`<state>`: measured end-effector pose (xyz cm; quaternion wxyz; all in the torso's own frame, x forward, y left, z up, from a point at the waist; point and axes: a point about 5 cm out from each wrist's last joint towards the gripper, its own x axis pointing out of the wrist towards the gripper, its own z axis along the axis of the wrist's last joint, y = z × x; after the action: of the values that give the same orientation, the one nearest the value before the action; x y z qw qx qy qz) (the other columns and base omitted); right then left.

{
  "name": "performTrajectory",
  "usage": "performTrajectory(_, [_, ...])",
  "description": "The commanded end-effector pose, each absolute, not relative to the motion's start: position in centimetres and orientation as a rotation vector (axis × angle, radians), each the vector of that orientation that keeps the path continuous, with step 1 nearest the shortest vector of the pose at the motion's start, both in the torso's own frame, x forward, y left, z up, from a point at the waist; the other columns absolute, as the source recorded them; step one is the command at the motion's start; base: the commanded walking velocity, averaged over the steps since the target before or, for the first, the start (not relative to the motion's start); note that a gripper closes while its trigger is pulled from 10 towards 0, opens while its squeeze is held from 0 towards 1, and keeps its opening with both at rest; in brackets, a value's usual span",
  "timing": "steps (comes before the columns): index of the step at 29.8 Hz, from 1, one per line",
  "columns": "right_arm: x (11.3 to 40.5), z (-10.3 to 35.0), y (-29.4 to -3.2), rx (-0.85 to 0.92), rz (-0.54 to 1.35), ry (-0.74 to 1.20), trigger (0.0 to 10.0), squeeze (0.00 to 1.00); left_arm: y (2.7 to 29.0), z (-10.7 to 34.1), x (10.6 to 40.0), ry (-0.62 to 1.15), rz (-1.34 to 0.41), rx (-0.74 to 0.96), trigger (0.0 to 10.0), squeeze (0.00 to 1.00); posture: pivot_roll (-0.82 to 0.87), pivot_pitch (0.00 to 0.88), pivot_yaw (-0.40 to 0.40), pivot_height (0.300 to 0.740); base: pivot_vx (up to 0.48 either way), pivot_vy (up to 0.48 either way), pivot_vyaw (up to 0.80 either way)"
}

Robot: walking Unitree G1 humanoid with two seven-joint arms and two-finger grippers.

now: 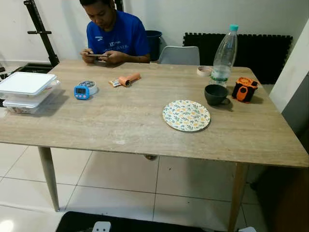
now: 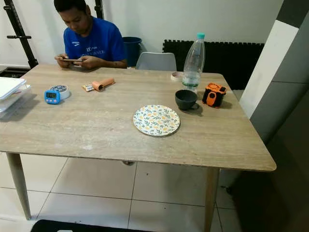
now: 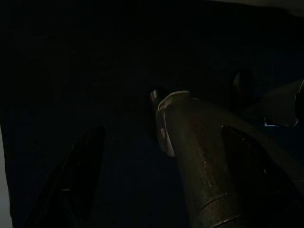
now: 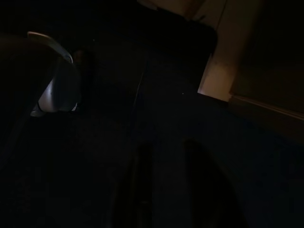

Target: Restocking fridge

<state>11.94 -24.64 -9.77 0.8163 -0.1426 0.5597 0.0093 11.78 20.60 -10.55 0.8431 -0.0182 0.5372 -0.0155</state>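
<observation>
Plate (image 1: 186, 115): nearest on table (image 1: 120, 130). Bottle (image 1: 224, 54), the likely fridge item: beyond plate, behind cup (image 1: 215, 94). Both grippers idle, finger state untellable. Approach bottle upright, clearing cup.

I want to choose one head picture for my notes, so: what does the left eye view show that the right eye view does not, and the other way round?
Left eye view: the stacked white boxes appear whole at the table's left edge; the right eye view cuts them off.
Right eye view: the table's near right corner and more of the grey and white wall panel beside it.
Both: the table, plate, cup, bottle, blue timer, and a seated person at the far side.
</observation>
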Motion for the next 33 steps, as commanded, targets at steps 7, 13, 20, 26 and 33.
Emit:
performTrajectory(7, [12.3,-9.7,-24.3,-0.291,0.061,1.175,10.0,1.00,20.7,-10.7,11.3,1.142,-0.003,-0.031,10.0,1.00,-0.07,0.000,-0.017,0.740,0.000,0.000,0.00])
performTrajectory(13, [12.4,-9.7,-24.3,-0.291,0.069,1.173,10.0,1.00,20.7,-10.7,11.3,1.141,0.010,-0.030,10.0,1.00,-0.07,0.000,-0.019,0.740,0.000,0.000,0.00])
performTrajectory(20, [12.8,-9.5,-24.3,-0.289,0.074,1.163,10.0,1.00,20.8,-10.7,11.3,1.137,0.027,-0.039,10.0,1.00,-0.07,0.000,-0.021,0.740,0.000,0.000,0.00])
performTrajectory(26, [13.1,-9.5,-24.3,-0.277,0.035,1.159,10.0,0.77,21.1,-10.6,11.4,1.141,0.038,-0.005,10.0,0.93,-0.07,0.000,-0.023,0.740,0.000,0.000,0.00])
performTrajectory(33, [13.7,-9.3,-24.1,-0.251,0.047,1.139,10.0,0.00,21.2,-10.6,11.6,1.133,0.053,0.002,10.0,0.00,-0.07,0.000,-0.029,0.740,0.000,0.000,0.00])
